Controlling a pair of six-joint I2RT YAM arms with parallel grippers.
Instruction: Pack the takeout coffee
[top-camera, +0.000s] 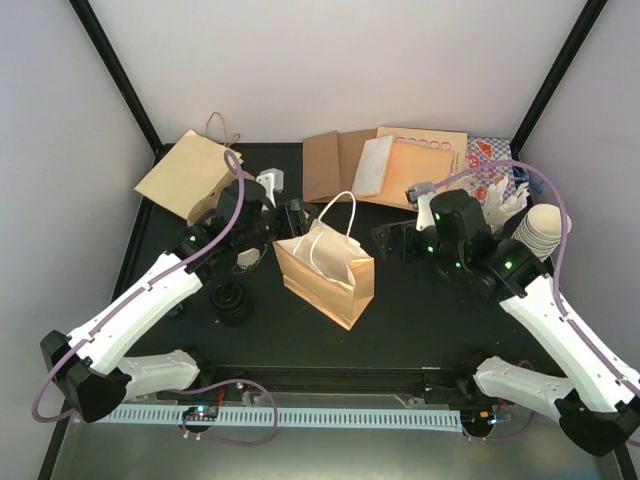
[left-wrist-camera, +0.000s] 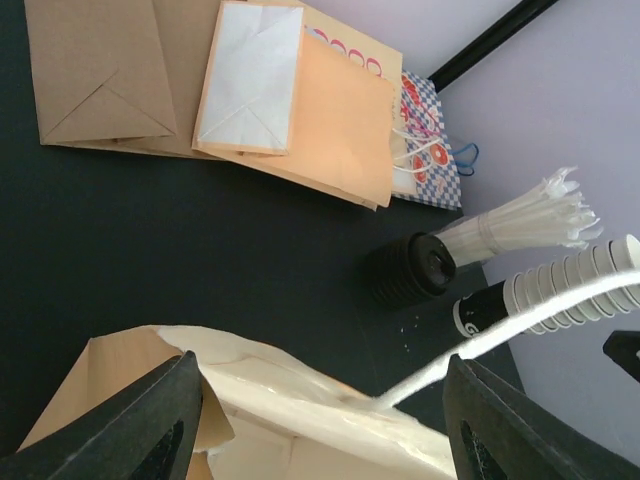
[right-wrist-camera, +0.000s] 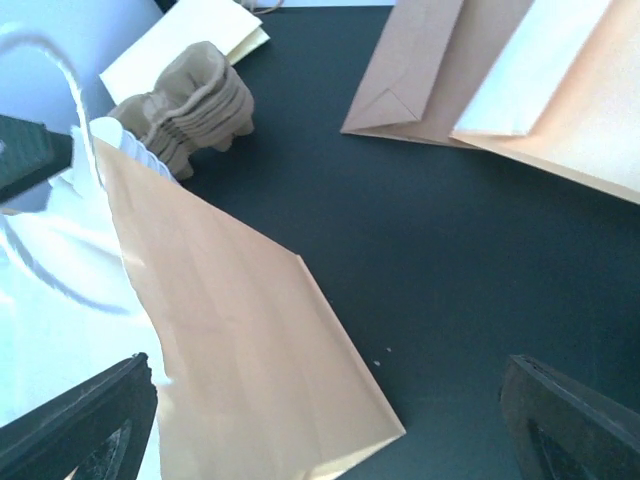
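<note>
Left fingers (left-wrist-camera: 150, 430) and right fingers (right-wrist-camera: 90, 430) both stand apart, flanking the upright paper bag (top-camera: 325, 270); what seem the two black-lidded coffee cups (top-camera: 232, 300) sit on the bench (top-camera: 420, 310) near its left, closest to the left arm (top-camera: 140, 300)

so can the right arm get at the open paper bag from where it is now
probably yes: the right claw stands open beside the paper bag, with only bare table between them. the left claw is at the bag's opposite side
</note>
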